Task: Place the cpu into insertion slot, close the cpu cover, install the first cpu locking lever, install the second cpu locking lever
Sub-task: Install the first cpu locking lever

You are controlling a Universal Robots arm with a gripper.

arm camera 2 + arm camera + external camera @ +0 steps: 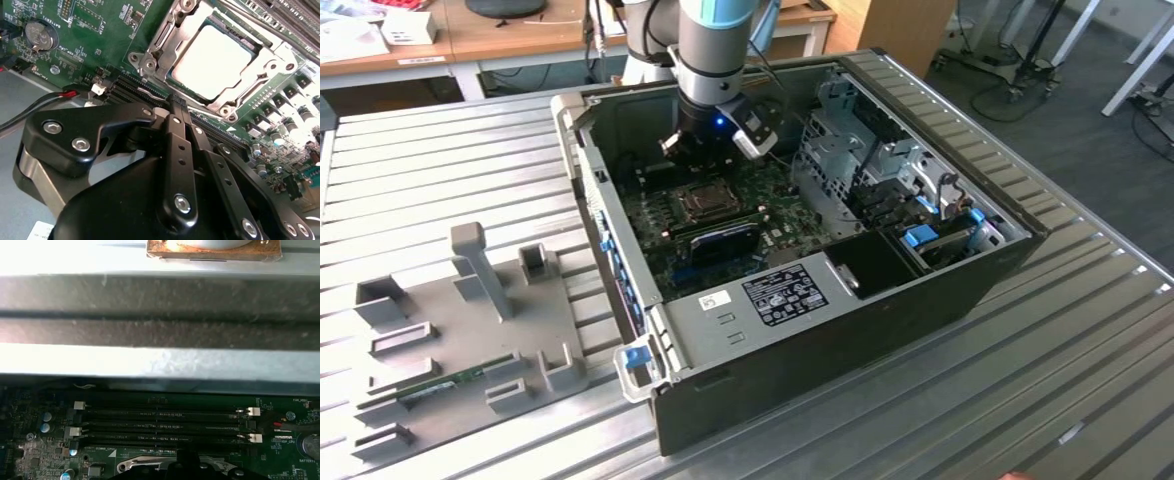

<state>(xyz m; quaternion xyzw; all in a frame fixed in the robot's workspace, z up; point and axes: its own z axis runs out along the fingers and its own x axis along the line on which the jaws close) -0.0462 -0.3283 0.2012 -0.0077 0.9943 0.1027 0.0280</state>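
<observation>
Black finger links of the jaws sit closest in the second wrist view. The two fingers (pixel 181 150) are pressed together with nothing visible between them, so the jaws read as clenched and empty. Their tips are just beside the near edge of the cpu cover (pixel 166 39), which lies flat over the insertion slot (pixel 704 203). The cpu (pixel 215 62) is seated inside and shows through the cover's window. I cannot tell whether either locking lever is latched.

The main risk is how tight it is around the tips. They hover between the socket frame and the memory slots (pixel 160 424). A sideways slip off a springy lever could drive them into the slot latches or the small capacitors (pixel 260 122) on the green motherboard (pixel 85 30). Pressing on a cover that is not square could load the cpu unevenly. A red-and-black wire (pixel 55 97) runs close to the finger links and could snag. In the exterior view the arm (pixel 714 60) reaches deep into the computer case (pixel 854 330) on the table (pixel 427 170), leaving little room beside the case wall.
</observation>
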